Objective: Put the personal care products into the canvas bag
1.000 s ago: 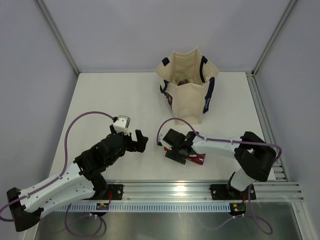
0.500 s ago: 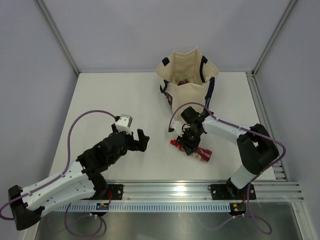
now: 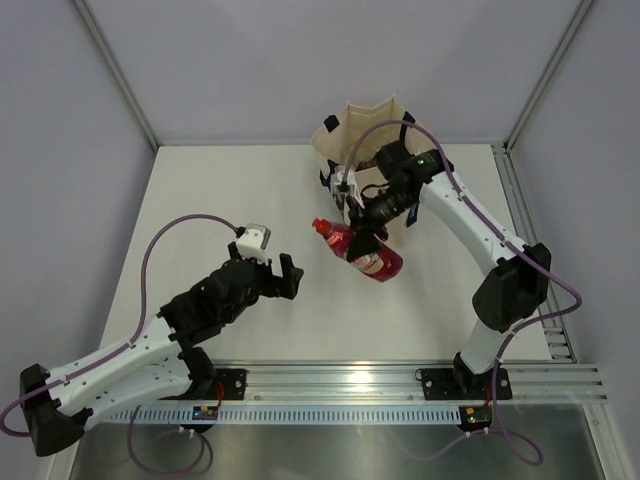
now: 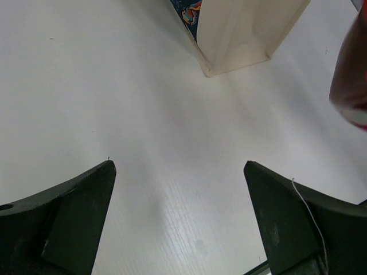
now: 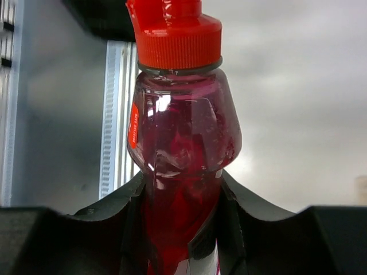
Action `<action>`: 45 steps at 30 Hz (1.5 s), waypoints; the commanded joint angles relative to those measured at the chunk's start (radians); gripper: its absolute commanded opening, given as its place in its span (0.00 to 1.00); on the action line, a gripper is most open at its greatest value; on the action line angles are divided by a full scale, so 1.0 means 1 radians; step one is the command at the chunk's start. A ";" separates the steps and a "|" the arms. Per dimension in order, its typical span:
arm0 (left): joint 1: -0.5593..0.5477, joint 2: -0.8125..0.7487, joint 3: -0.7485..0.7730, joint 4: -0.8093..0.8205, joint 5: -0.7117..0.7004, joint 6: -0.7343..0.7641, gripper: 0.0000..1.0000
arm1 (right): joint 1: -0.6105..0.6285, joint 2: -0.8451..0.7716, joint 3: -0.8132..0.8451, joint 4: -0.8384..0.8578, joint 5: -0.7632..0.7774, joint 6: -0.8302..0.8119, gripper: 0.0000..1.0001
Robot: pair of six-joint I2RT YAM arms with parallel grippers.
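A dark red bottle (image 3: 366, 256) with a red cap hangs tilted in the air just in front of the canvas bag (image 3: 334, 130), cap pointing left. My right gripper (image 3: 368, 234) is shut on its body; in the right wrist view the bottle (image 5: 180, 132) stands between both fingers (image 5: 129, 200), cap upward. The beige bag stands upright at the back of the table, partly hidden by my right arm. My left gripper (image 3: 281, 277) is open and holds nothing, well above the table left of the bottle. Its wrist view shows the bag's base (image 4: 241, 28) and the bottle's edge (image 4: 351, 74).
A metal rail (image 3: 400, 385) runs along the near edge by the arm bases. Grey walls enclose the white table (image 3: 220, 200) at the back and both sides. A dark item shows inside the bag's mouth (image 3: 366, 190), partly covered.
My right gripper closed on the dark red bottle lying on the table and lifted it up and back toward the bag. The left arm barely shifted.
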 commanded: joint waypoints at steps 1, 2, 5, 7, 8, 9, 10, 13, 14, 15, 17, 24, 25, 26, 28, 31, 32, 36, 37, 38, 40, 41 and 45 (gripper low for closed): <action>0.006 0.000 0.050 0.068 0.000 0.008 0.99 | -0.053 0.050 0.285 -0.057 -0.130 0.144 0.00; 0.006 -0.002 0.050 0.068 -0.002 0.008 0.99 | -0.085 0.071 0.425 -0.003 -0.114 0.257 0.00; 0.009 -0.004 0.051 0.068 -0.002 0.008 0.99 | -0.163 0.188 0.724 0.089 -0.061 0.440 0.00; 0.011 -0.005 0.050 0.070 -0.002 0.008 0.99 | -0.197 0.278 0.852 0.150 0.005 0.523 0.00; 0.012 -0.004 0.050 0.073 -0.002 0.008 0.99 | -0.220 0.298 0.930 0.234 0.040 0.595 0.00; 0.014 -0.004 0.050 0.071 -0.002 0.009 0.99 | -0.229 0.321 0.943 0.284 0.118 0.622 0.00; 0.014 -0.004 0.051 0.071 -0.002 0.012 0.99 | -0.237 0.325 0.939 0.342 0.177 0.649 0.00; 0.017 0.001 0.054 0.074 -0.005 0.019 0.99 | -0.246 0.309 0.811 0.563 0.370 0.705 0.00; 0.017 0.001 0.056 0.074 -0.006 0.020 0.99 | -0.246 0.305 0.783 0.657 0.407 0.721 0.00; 0.017 0.000 0.056 0.074 -0.008 0.020 0.99 | -0.246 0.306 0.760 0.695 0.467 0.722 0.00; 0.018 0.001 0.050 0.080 -0.011 0.017 0.99 | -0.246 0.318 0.720 0.771 0.510 0.720 0.00; 0.026 0.000 0.042 0.083 -0.013 0.017 0.99 | -0.251 0.388 0.695 0.646 0.449 0.673 0.00; 0.027 -0.002 0.039 0.083 -0.013 0.020 0.99 | -0.252 0.372 0.668 0.623 0.403 0.659 0.00; 0.032 -0.002 0.036 0.088 -0.014 0.020 0.99 | -0.257 0.357 0.596 0.590 0.362 0.628 0.00; 0.035 -0.007 0.030 0.093 -0.011 0.022 0.99 | -0.258 0.294 0.458 0.586 0.338 0.626 0.00; 0.046 -0.007 0.019 0.106 0.003 0.025 0.99 | -0.272 0.239 0.332 0.580 0.360 0.634 0.13; 0.055 -0.007 0.016 0.117 0.009 0.028 0.99 | -0.275 0.236 0.319 0.556 0.366 0.631 0.15; 0.089 0.010 0.024 0.134 0.055 0.038 0.99 | -0.292 0.268 0.345 0.459 0.398 0.614 0.37; 0.095 0.022 0.027 0.139 0.072 0.045 0.99 | -0.294 0.271 0.374 0.441 0.400 0.610 0.50; 0.107 0.026 0.034 0.143 0.078 0.049 0.99 | -0.298 0.268 0.388 0.416 0.401 0.601 0.70; 0.116 0.033 0.044 0.148 0.093 0.058 0.99 | -0.303 0.256 0.423 0.410 0.427 0.591 0.95; 0.123 0.039 0.053 0.148 0.095 0.060 0.99 | -0.304 0.248 0.437 0.399 0.438 0.573 1.00; 0.127 0.049 0.083 0.136 0.099 0.066 0.99 | -0.317 0.255 0.612 0.301 0.504 0.580 1.00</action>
